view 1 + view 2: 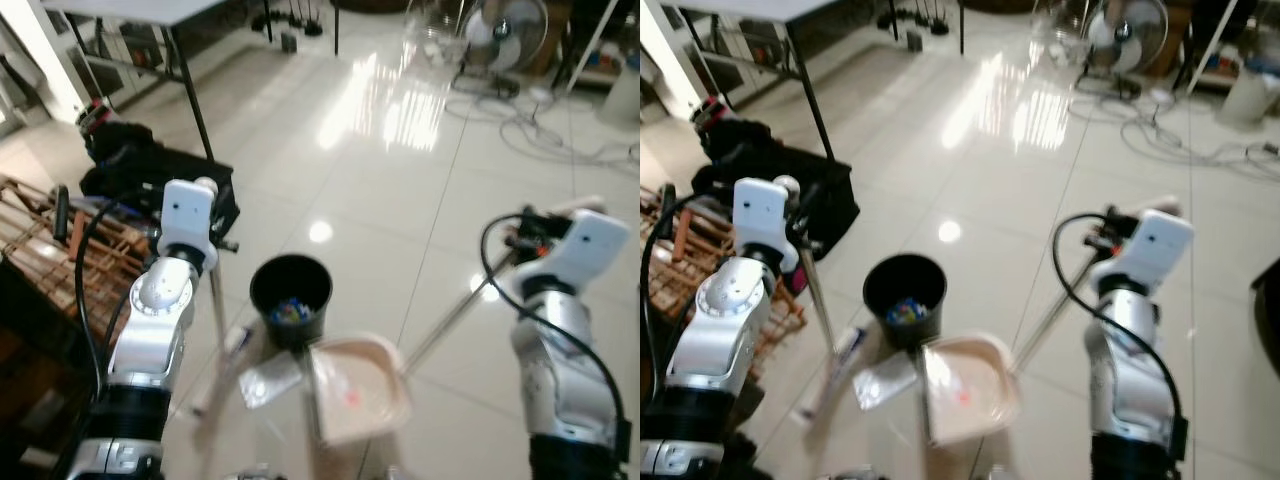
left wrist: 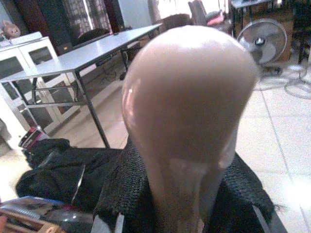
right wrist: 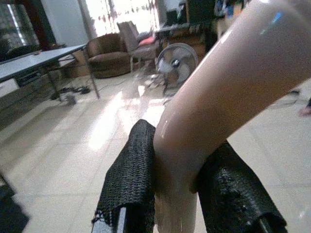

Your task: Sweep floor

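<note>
Right up close in the left wrist view you get the rounded beige plastic top of the broom handle [image 2: 189,111], and the left gripper [image 2: 184,204] has its black mesh-covered fingers [image 2: 126,189] clamped on either side of it, so it's holding the broom. From the head views that thin pale broom pole [image 1: 216,310] runs down from the left gripper toward the floor, its lower end blurred beside a small flat clear plastic wrapper [image 1: 268,380] lying on the tiles.

Same deal on the other side: the right gripper [image 3: 177,194] has its fingers [image 3: 133,170] pinched around the bent beige tube handle of the dustpan [image 3: 228,97]. The long metal dustpan pole [image 1: 450,320] slants down from the right arm to the pinkish-beige plastic dustpan tray [image 1: 385,412], which sits on the glossy white tiled floor [image 1: 380,170] with a tiny red speck in it.

Just beside the tray's far edge, touching or nearly, stands a round black plastic bin [image 1: 290,298] with some colourful bits of litter inside.

Off to the robot's left there's a black bag [image 1: 140,170] on the floor, a brown wooden rack [image 1: 30,220] and a grey-topped bench with black metal legs [image 1: 150,12]. Further back, a standing fan [image 1: 505,30] and loose white cables [image 1: 540,130] on the tiles.
</note>
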